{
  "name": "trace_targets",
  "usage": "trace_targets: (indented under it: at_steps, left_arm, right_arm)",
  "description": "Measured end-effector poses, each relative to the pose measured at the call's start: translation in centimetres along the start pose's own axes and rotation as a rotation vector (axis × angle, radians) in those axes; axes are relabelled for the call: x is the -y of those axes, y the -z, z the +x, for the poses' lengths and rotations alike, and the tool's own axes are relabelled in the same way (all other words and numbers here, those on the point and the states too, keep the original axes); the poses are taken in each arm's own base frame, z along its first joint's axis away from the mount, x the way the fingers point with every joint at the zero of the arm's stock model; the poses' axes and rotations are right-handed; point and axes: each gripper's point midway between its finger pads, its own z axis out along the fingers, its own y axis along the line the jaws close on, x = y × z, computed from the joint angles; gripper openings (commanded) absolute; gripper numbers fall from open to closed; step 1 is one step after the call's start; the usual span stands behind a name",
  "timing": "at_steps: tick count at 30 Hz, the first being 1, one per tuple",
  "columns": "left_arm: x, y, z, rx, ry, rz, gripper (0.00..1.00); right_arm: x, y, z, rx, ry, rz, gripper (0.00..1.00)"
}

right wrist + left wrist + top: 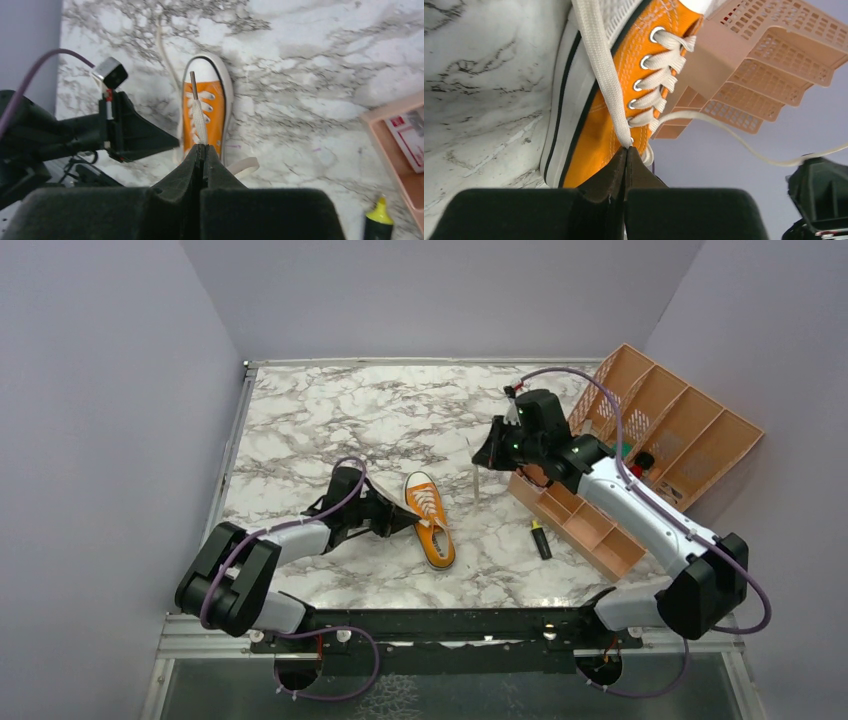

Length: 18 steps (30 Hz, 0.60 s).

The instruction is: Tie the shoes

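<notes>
The orange sneaker (432, 523) lies on the marble table with its white toe cap toward the back. My left gripper (402, 521) is low at the shoe's left side, shut on one white lace (600, 65) that runs along the shoe's side (599, 135). My right gripper (490, 454) is raised to the right of the shoe and shut on the other white lace (199, 116), whose free end (475, 482) sticks up. In the right wrist view the shoe (217, 125) is below the gripper (201, 148), beside the left arm (125, 137).
A peach divided organizer (668, 425) leans at the back right, and a second peach tray (585, 525) lies in front of it. A yellow highlighter (540, 539) lies right of the shoe and also shows in the right wrist view (377, 220). Purple walls enclose the table.
</notes>
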Motion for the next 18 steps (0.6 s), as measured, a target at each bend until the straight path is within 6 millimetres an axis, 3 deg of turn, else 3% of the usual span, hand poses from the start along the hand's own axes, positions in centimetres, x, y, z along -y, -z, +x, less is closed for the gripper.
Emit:
trace_targets:
  at_steps: [9,18]
  left_arm:
    - [1.2,0.9,0.9,-0.017,-0.089,0.038,0.0]
    - [2.8,1.2,1.5,-0.027,-0.207,0.051,0.0]
  right_arm:
    - [-5.4,-1.6,-4.2,0.034,-0.089,-0.225,0.01]
    - [-9.3,-2.9,-4.8,0.0,-0.103,-0.458,0.01]
